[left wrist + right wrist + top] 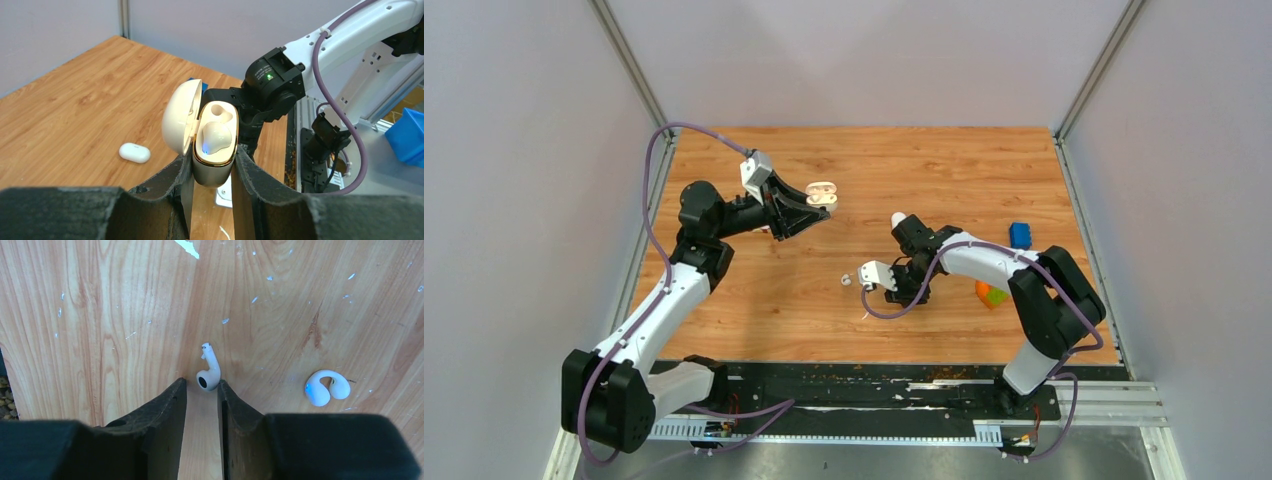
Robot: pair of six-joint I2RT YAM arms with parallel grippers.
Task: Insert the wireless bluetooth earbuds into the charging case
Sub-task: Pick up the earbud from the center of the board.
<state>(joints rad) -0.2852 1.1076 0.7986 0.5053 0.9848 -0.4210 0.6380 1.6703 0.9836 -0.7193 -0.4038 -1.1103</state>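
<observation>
My left gripper (pixel 213 172) is shut on the cream charging case (pixel 215 150) and holds it above the table with its lid (pixel 181 116) open. One white earbud (pixel 216 137) with a small blue light sits in the case, and the slot (pixel 220 111) behind it is empty. From above, the case (pixel 822 193) hangs over the back half, just left of the middle. My right gripper (pixel 201 387) is open, tips down at the table. A white stemmed earbud (pixel 209 374) lies between its tips, touching the right fingertip (pixel 223 390). A curled white earbud (pixel 326 386) lies to the right.
A closed white pill-shaped case (pixel 134 152) lies on the wood. A blue block (pixel 1021 235) and an orange and green object (pixel 990 294) sit by the right arm. A thin white sliver (pixel 187 247) lies beyond the right fingers. Walls enclose the table on three sides.
</observation>
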